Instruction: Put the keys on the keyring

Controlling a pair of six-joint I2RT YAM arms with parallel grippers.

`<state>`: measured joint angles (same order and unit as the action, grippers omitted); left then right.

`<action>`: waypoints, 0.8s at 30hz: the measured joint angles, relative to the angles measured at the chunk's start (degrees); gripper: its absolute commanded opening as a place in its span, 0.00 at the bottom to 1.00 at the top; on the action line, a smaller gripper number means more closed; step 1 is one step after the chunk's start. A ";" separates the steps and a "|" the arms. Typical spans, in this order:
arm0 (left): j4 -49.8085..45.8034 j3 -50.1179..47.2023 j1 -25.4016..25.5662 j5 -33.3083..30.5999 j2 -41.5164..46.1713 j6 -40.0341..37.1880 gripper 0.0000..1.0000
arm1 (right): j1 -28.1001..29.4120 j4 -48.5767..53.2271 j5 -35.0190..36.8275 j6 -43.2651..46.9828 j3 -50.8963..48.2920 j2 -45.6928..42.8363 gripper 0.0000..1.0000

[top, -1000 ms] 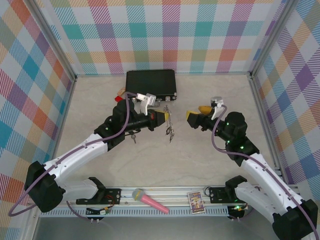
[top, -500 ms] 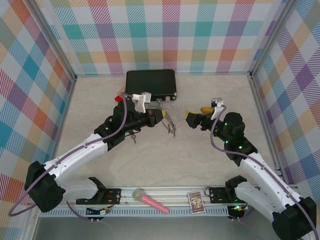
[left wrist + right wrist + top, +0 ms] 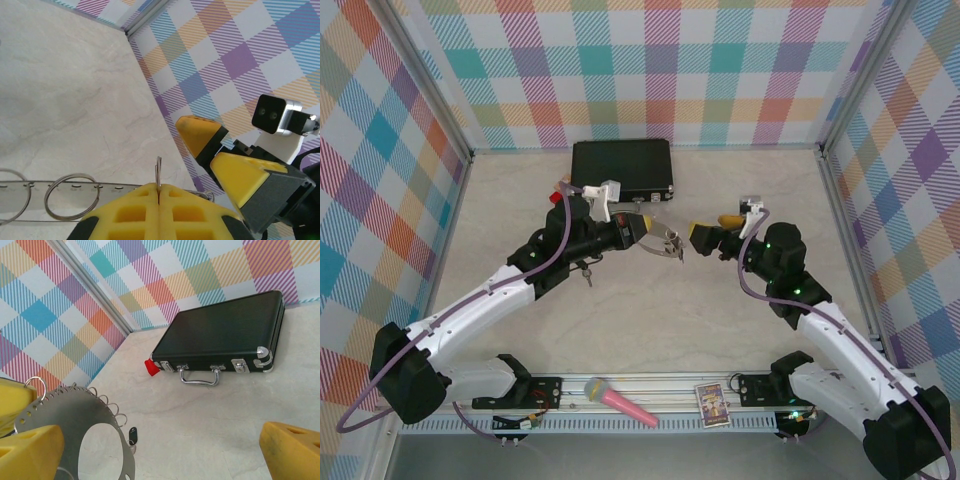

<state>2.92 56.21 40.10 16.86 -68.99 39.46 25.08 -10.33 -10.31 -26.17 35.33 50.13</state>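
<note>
While left fingers (image 3: 142,194) stay clamped on keyring (image 3: 60,412), swung rightward, right fingers (image 3: 292,445) spread wide, empty, closer.

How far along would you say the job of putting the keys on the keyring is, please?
Done: the left gripper is shut on the keyring, holding it up off the table. In hand: the right gripper stands open beside it, empty. Left: no key looks threaded on the keyring yet; one black-headed key lies on the table by the left arm, so picking and threading remain.
</note>
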 measured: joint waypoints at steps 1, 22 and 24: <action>0.02 0.00 0.00 0.02 -0.02 0.00 0.00 | 0.00 -0.02 -0.28 0.00 0.00 0.15 0.99; 2.64 -1.44 0.00 11.08 0.02 -19.61 0.00 | 0.00 2.47 -7.52 7.69 5.22 2.14 0.59; 2.62 -1.57 0.00 12.07 0.02 -20.70 0.00 | 0.00 2.86 -9.53 8.37 5.90 2.56 0.58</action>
<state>5.54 54.63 40.10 28.93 -68.97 18.76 25.08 -7.46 -19.84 -17.80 41.23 52.69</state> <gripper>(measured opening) 0.050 0.592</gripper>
